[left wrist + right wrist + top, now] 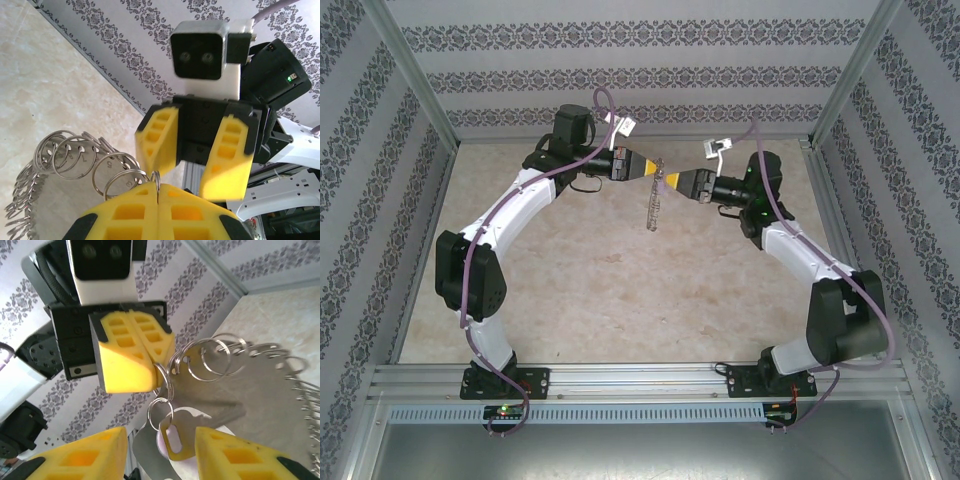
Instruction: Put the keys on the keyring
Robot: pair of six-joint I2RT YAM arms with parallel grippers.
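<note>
Upper centre: left hand (647, 168), fingers together, pinches the large thin grey wire keyring (650, 210), which hangs edge-on below. The right hand (673, 180), fingers apart, faces it and straddles the small pale tag-like key (172, 440).

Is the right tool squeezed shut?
No, the right tool has its yellow fingers standing wide apart, with a small key hanging between them.

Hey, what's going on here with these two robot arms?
The two arms meet in the air above the table. The left gripper is shut on the keyring, which hangs down from it, fringed with small rings. The right gripper faces it with its jaws open. A small tag-like key dangles between its fingers, not clamped.
</note>
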